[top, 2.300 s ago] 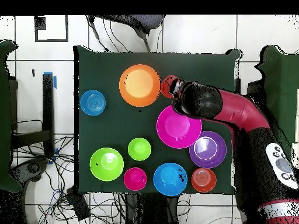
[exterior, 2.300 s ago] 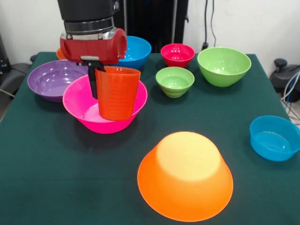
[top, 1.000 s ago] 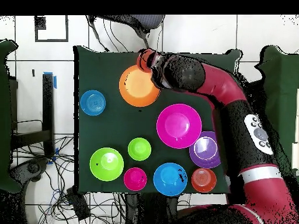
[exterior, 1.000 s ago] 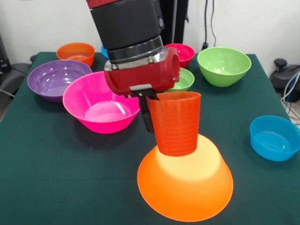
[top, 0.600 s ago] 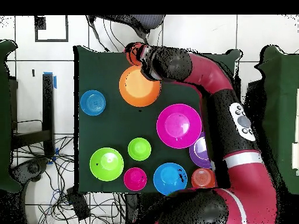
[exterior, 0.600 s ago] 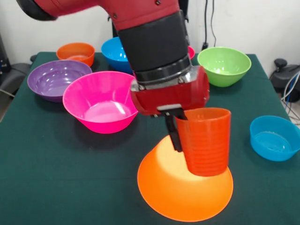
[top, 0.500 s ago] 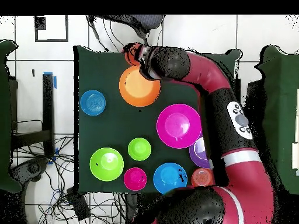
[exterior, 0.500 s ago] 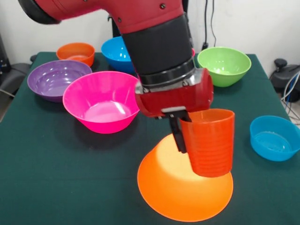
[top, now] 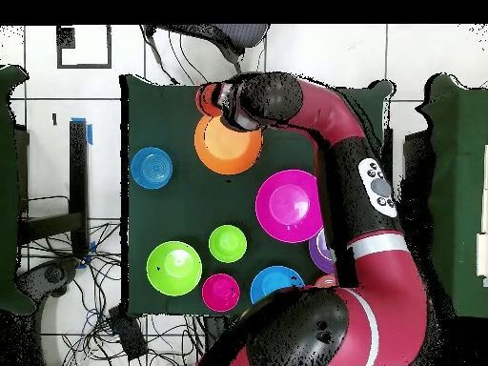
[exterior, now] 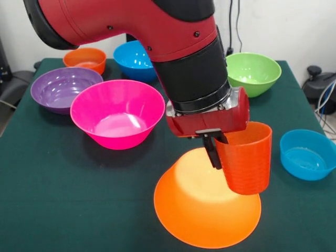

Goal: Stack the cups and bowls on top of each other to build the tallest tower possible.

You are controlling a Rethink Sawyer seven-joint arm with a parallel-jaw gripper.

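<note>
My gripper (exterior: 220, 152) is shut on the rim of the orange-red cup (exterior: 244, 158), one black finger (exterior: 212, 150) outside its wall. The cup hangs upright, mouth up, over the right side of the large orange bowl (exterior: 199, 210), which lies rim down on the near part of the table. Whether the cup touches the bowl I cannot tell. In the overhead view the cup (top: 207, 98) sits just past the top left edge of the orange bowl (top: 227, 151). The large pink bowl (exterior: 117, 112) stands mouth up to the left.
Mouth-up bowls: purple (exterior: 59, 87), small orange (exterior: 86, 58), blue (exterior: 132, 59), large green (exterior: 252, 72), small blue (exterior: 306, 154). The overhead view also shows a small green bowl (top: 228, 243) and a small red bowl (top: 220, 292). The arm hides these two in the front view.
The gripper has carried the cup from over the pink bowl across to the orange bowl. In the last half second it moved a little further right and lower.
</note>
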